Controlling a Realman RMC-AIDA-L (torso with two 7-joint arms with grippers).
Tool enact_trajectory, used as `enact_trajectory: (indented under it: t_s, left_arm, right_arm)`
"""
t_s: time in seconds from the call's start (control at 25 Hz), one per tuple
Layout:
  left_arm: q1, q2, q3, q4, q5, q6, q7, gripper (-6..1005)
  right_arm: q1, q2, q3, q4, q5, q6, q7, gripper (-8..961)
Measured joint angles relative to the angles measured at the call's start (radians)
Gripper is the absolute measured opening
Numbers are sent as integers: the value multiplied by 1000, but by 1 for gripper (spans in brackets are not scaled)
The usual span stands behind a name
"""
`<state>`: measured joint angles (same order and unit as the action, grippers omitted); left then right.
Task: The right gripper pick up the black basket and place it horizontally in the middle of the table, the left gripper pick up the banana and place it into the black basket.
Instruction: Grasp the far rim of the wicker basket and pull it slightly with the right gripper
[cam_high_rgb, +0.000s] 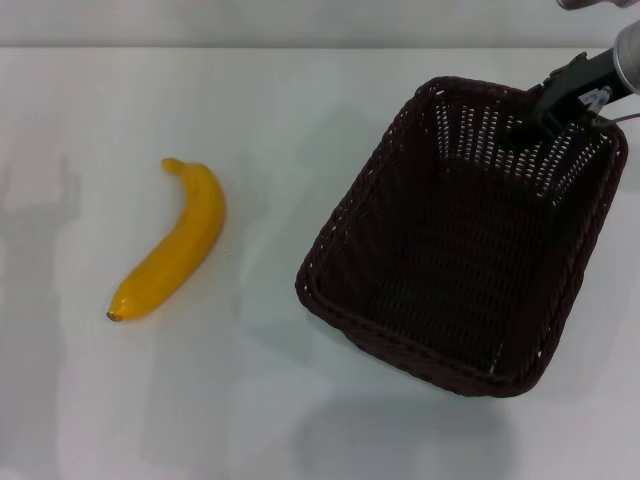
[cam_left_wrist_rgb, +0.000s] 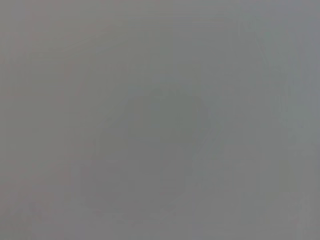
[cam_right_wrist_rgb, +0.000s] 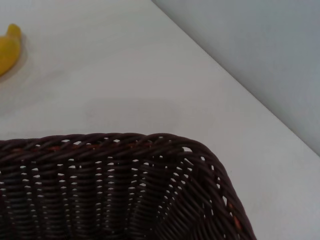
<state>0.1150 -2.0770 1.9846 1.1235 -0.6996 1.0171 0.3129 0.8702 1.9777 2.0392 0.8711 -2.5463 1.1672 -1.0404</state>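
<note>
The black basket sits on the right half of the white table, turned diagonally. My right gripper reaches in from the upper right, its black fingers open over the basket's far rim. The right wrist view looks down at that rim corner from just above. The yellow banana lies flat on the left side of the table, well apart from the basket; its tip shows in the right wrist view. My left gripper is out of view, and its wrist view shows only blank grey.
The table's far edge runs close behind the basket, with a grey wall beyond it. Bare white table lies between banana and basket and along the front.
</note>
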Motion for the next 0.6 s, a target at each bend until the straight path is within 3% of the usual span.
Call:
enact_trajectory:
  t_s: [0.6]
  left_arm:
    - [0, 0, 0, 6, 2, 0, 0, 688]
  right_arm:
    - [0, -1, -72, 13, -8, 16, -5, 650]
